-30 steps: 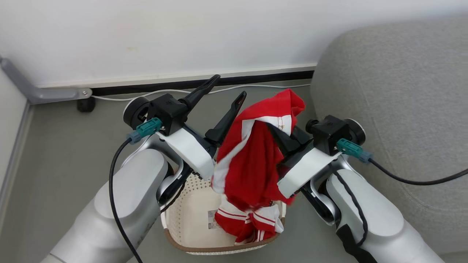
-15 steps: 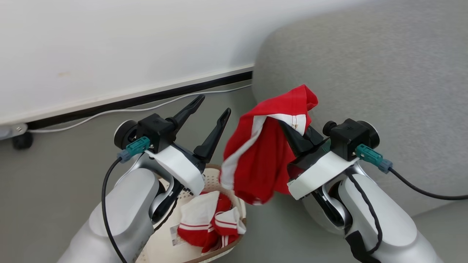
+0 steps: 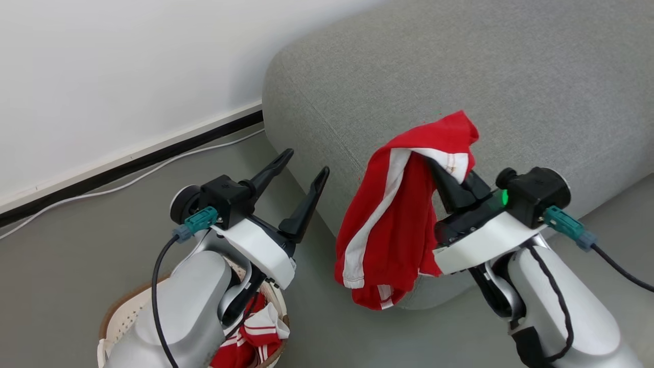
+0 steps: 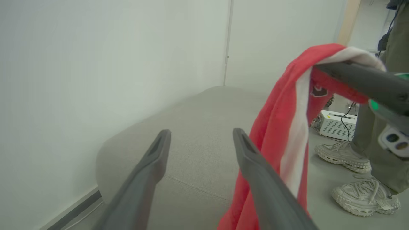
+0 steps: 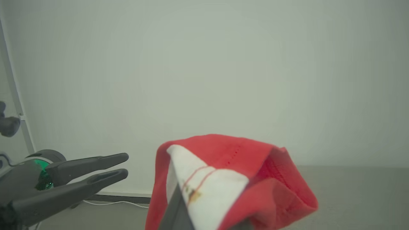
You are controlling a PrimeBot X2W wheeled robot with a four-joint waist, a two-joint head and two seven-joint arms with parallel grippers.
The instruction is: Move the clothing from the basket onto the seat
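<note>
Red garment [image 3: 393,225] hangs from the right gripper [image 3: 443,168], its fingers clamped together on a fold at the white-trimmed edge, level with the rounded front corner of the grey seat [image 3: 460,66], seemingly short of the cushion top; released here, it would probably slide off the curved side to the floor; the bite looks small, so a quick swing might shake the fabric free; the left gripper [image 3: 306,162] stands spread apart and empty nearby. Bright red with one white stripe, the garment droops bunched, hem dangling; another red-and-white piece [image 3: 253,335] lies in the basket [image 3: 122,312], below the left arm.
</note>
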